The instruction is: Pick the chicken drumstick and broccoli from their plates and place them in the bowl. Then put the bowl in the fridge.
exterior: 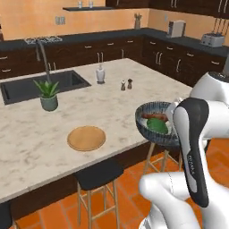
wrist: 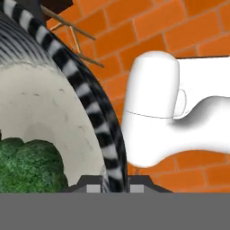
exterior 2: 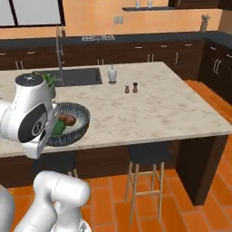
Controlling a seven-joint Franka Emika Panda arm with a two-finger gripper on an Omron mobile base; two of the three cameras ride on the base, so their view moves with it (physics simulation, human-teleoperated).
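Room: showing a kitchen with orange walls, dark cabinets and a terracotta tile floor, centred on a pale marble island counter [exterior: 134, 82].
Sink [exterior: 42, 85]: sitting sunk into the counter's far left part, with a tall faucet [exterior: 42, 53] rising at its front edge.
Potted plant [exterior: 48, 95]: standing on the counter just in front of the sink.
Wooden plate [exterior: 86, 137]: lying flat and bare on the counter, in front of the potted plant and near the front edge.
Stool [exterior: 98, 175]: standing on the floor below the counter edge, under the wooden plate.
White bottle [exterior: 100, 74]: standing upright on the counter, right of the sink.
Salt and pepper shakers [exterior: 126, 84]: standing side by side, right of the white bottle.
Bowl [exterior: 154, 127]: hanging clear of the counter, just off its front edge and above a second stool [exterior 2: 147, 156]; dark ribbed wall and pale speckled inside showing close up in the hand view.
Chicken drumstick [exterior: 154, 116]: lying inside the bowl, toward its far side.
Broccoli [exterior: 157, 125]: lying inside the bowl, touching the drumstick on its near side; filling the lower left of the hand view [wrist: 29, 166].
Gripper [wrist: 111, 186]: clenched on the bowl rim, one fingertip inside the wall and one outside, seen in the hand view.
Toaster [exterior: 212, 40]: sitting on the back counter at the far right.
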